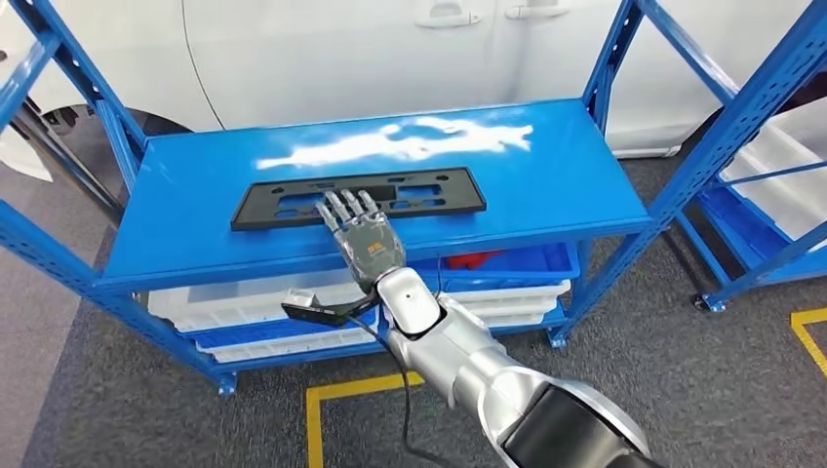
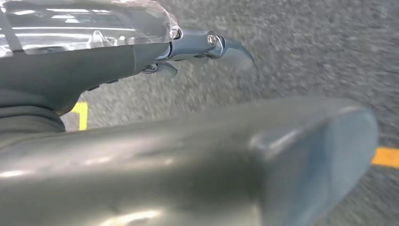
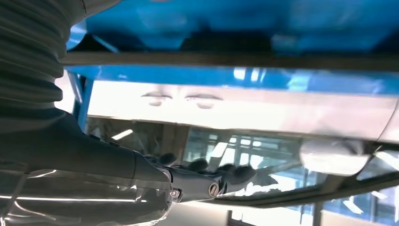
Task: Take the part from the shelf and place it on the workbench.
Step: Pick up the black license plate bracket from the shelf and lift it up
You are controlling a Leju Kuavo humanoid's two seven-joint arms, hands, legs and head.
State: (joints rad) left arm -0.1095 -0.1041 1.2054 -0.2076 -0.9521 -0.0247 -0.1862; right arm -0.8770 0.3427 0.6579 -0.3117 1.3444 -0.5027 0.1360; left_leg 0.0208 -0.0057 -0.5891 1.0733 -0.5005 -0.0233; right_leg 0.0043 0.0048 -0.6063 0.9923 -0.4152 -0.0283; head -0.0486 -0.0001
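We are reaching our right hand over the blue shelf, fingers stretched flat and hovering above the near edge of the black part, gripping nothing. The part is lying flat on the shelf. Our left hand is hanging over grey floor; it is open and empty.

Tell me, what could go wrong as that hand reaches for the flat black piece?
The black part lies flat on the glossy blue shelf, so the right hand, fingers spread over its near edge, may push it away rather than lift it. Long and thin, held at the middle, it might tip or catch a shelf post.
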